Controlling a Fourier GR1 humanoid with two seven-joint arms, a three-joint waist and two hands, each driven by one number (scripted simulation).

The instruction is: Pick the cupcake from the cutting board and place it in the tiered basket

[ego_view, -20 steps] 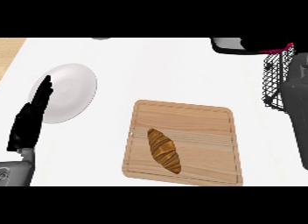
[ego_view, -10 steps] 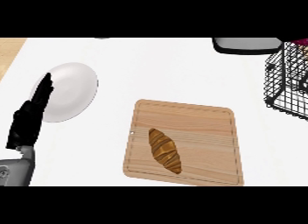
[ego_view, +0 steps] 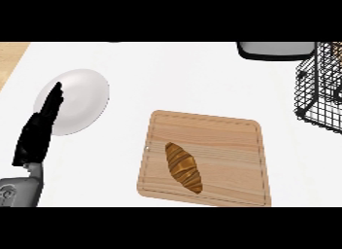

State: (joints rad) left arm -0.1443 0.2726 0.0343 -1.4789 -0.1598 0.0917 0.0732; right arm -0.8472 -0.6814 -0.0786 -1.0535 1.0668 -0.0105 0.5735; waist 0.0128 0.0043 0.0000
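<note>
A wooden cutting board (ego_view: 210, 141) lies at the centre of the white counter. On its left half rests a brown, croissant-shaped pastry (ego_view: 183, 167); no cupcake shows on the board. The black wire tiered basket (ego_view: 318, 99) stands at the right edge, partly cut off. Something tan (ego_view: 339, 51) shows through its upper wires, and I cannot tell what it is. My left hand (ego_view: 38, 133) stays open at the far left, fingers straight and pointing up, its tips over the plate's edge. My right hand is out of view.
A white round plate (ego_view: 80, 99) sits left of the board, behind my left hand. A dark-rimmed grey vessel (ego_view: 274, 49) is at the back, next to the basket. A wooden strip (ego_view: 2, 63) borders the counter at far left.
The right arm, which covered the basket at the right edge a second ago, has withdrawn out of view. The basket now shows uncovered. The left hand has shifted slightly to the right.
</note>
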